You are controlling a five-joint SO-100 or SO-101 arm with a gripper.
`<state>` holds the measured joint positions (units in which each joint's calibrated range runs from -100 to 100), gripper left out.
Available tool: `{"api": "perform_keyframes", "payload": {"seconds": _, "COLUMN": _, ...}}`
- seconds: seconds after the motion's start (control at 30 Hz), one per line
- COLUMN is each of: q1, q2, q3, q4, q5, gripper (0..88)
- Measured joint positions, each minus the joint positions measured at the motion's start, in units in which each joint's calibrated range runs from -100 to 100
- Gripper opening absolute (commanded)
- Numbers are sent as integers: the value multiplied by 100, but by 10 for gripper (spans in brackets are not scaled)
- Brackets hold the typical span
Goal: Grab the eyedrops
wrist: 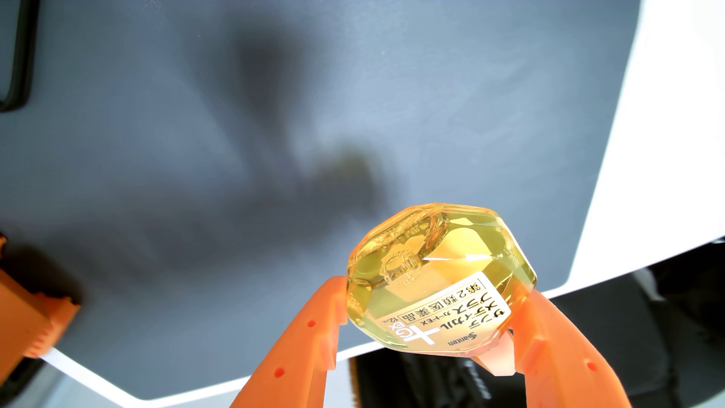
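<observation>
Claw (435, 310) clamping eyedrops (435, 274), above mat (196, 157)

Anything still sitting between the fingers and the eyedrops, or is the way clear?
Nothing visible stands between them: the orange fingers already flank the yellow eyedrops bottle on both sides, which appears lifted above the grey mat.
</observation>
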<state>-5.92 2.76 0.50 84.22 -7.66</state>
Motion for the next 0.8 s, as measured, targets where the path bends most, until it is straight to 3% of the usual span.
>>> {"api": "perform_keyframes", "payload": {"seconds": 0.2, "q1": 0, "q2": -636, "q3": 460, "q4": 0, "q5": 251, "gripper": 6}}
{"api": "perform_keyframes", "payload": {"seconds": 0.8, "q1": 0, "q2": -839, "q3": 614, "q4": 0, "q5": 256, "gripper": 9}}
